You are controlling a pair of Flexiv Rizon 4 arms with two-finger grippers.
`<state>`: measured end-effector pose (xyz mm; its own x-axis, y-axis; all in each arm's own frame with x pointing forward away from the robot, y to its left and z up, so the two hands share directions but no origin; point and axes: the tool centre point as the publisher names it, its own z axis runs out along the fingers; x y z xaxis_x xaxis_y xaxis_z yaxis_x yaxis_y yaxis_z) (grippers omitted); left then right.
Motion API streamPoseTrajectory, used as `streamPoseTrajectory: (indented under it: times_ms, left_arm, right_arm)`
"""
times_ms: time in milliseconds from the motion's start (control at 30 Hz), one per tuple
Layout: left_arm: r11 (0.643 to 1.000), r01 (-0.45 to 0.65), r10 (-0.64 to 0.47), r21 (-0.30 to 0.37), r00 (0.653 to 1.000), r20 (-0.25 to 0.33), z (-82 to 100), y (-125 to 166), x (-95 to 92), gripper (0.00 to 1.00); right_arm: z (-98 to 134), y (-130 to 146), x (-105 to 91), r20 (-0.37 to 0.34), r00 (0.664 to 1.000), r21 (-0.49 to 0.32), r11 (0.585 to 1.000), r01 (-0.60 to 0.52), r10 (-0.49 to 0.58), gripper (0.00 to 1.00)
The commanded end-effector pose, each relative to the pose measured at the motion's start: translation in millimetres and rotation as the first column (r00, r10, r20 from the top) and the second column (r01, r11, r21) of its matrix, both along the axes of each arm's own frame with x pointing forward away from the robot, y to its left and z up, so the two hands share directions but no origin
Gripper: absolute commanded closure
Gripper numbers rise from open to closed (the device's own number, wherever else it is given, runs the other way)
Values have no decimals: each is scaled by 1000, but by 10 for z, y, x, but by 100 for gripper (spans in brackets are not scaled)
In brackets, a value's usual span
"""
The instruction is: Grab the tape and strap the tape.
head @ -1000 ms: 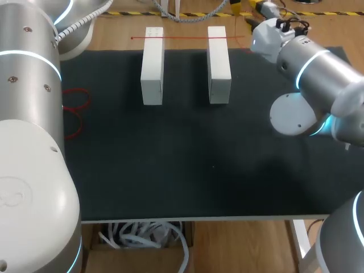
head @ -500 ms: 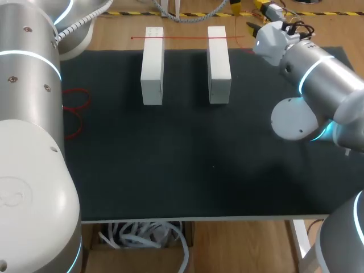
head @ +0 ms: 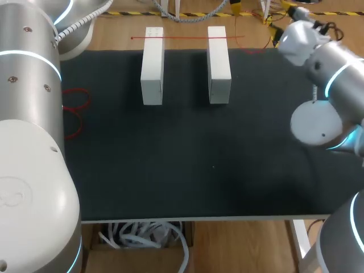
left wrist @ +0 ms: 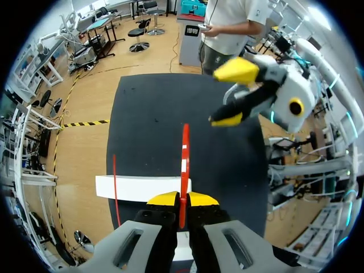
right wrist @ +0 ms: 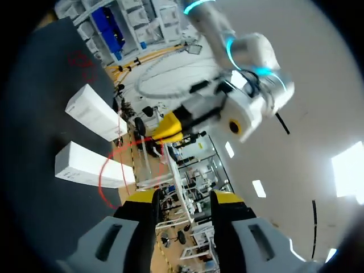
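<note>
A thin red tape (head: 187,38) runs straight across the far ends of two white blocks (head: 152,65) (head: 219,63) on the black mat (head: 187,159). In the left wrist view my left gripper (left wrist: 182,200) is shut on the red tape (left wrist: 185,165), which stands up as a strip ahead of its fingers, above a white block (left wrist: 133,187). My right gripper (head: 281,25) hovers past the mat's far right corner, open, nothing between its fingers. The right wrist view shows my right gripper (right wrist: 185,200) facing a red tape loop (right wrist: 105,170) and my left gripper's yellow tip (right wrist: 170,128).
Red tape rings (head: 77,102) lie at the mat's left edge. My left arm's large body (head: 28,142) fills the left side of the head view. My right arm's elbow (head: 315,122) hangs over the mat's right part.
My right arm has swung to the right and slightly nearer, away from the right block. Its fingers have opened a little wider. The left gripper and tape have not moved.
</note>
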<state>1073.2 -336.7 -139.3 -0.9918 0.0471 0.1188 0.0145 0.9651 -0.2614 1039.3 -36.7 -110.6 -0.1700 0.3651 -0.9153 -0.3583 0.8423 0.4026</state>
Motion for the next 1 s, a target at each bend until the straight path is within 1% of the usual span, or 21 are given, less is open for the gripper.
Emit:
streamPoseTrajectory:
  times_ms: [33,67,133,167,300,333,367,400,433,1000]
  left_arm:
    - [1000,0,0,6,1000,-5,18,-6,13,100]
    - [1000,0,0,6,1000,-5,18,-6,13,100]
    - [1000,0,0,6,1000,-5,18,-6,13,100]
    - [1000,0,0,6,1000,-5,18,-6,13,100]
    - [1000,0,0,6,1000,-5,18,-6,13,100]
    - [1000,0,0,6,1000,-5,18,-6,13,100]
    - [1000,0,0,6,1000,-5,18,-6,13,100]
    - [1000,0,0,6,1000,-5,18,-6,13,100]
    - [1000,0,0,6,1000,-5,18,-6,13,100]
    - [1000,0,0,6,1000,-5,18,-6,13,100]
  right_arm:
    - [132,-270,143,42,974,46,973,-225,223,62]
    - [126,-309,179,38,971,48,971,-236,234,62]
    - [116,-389,264,18,969,93,965,-245,245,67]
    - [101,-430,311,10,971,102,966,-240,240,67]
    - [40,-535,460,-28,967,196,950,-243,254,64]
    - [22,-545,478,-34,968,225,945,-236,249,59]
    - [6,-557,503,-37,972,244,946,-215,231,52]
    - [-13,-558,525,-34,972,238,947,-216,231,0]
    - [-31,-551,536,-33,972,253,943,-215,231,0]
    - [-31,-551,536,-33,972,253,943,-215,231,0]
